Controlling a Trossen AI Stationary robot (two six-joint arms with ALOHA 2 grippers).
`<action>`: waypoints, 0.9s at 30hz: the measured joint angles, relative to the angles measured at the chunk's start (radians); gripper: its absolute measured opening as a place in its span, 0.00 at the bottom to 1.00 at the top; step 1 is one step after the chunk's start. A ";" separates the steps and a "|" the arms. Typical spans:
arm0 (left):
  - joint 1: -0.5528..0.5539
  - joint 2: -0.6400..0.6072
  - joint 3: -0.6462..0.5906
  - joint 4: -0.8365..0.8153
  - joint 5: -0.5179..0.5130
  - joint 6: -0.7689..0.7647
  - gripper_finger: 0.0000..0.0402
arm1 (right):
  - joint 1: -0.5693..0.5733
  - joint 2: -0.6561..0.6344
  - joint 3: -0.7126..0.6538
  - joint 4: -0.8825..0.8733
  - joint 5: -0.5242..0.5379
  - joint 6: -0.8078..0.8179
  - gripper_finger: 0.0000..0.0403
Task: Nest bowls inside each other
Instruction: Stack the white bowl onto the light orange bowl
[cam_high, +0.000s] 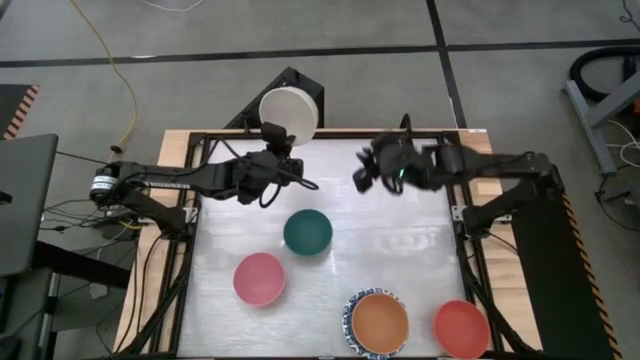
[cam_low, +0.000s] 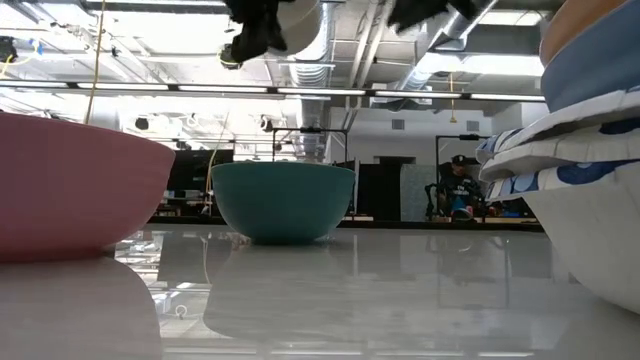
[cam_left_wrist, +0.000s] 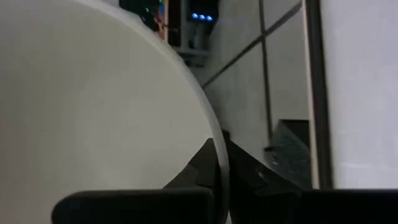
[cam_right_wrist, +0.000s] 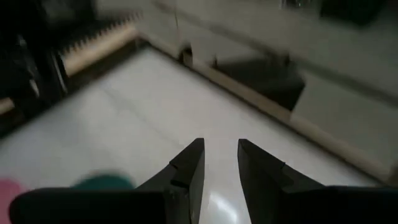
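Near stack: orange bowl (cam_high: 380, 321) sits nested in a white blue-rimmed bowl (cam_high: 349, 312) at the counter's near edge, so this is probably the stack being built.
Red bowl: (cam_high: 462, 328) stands just beside that stack, apart from it, not yet nested.
Pink bowl: (cam_high: 259, 278) rests alone, left of centre.
Green bowl: (cam_high: 307, 232) sits upright mid-counter, near the pink one but not touching.
Counter: (cam_high: 400, 240) is bare between the loose bowls; nothing seems to block a carry to the stack.
Left pincer: (cam_high: 275, 140) is clenched on the rim of the cream bowl (cam_high: 290, 112), holding it tilted on edge above the counter's far side, likely for carrying.
Right pincer: (cam_high: 362, 176) hovers over the far counter, fingers parted, grasping nothing.
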 joint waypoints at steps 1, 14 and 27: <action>-0.001 0.000 0.000 0.022 0.000 0.039 0.00 | -0.018 0.005 0.030 0.031 0.000 -0.064 0.29; 0.056 0.074 0.000 0.129 0.053 0.346 0.00 | -0.091 0.080 0.213 0.465 0.041 -0.748 0.29; 0.049 0.198 0.000 0.334 0.031 0.465 0.00 | -0.096 0.210 0.210 0.463 0.246 -0.807 0.29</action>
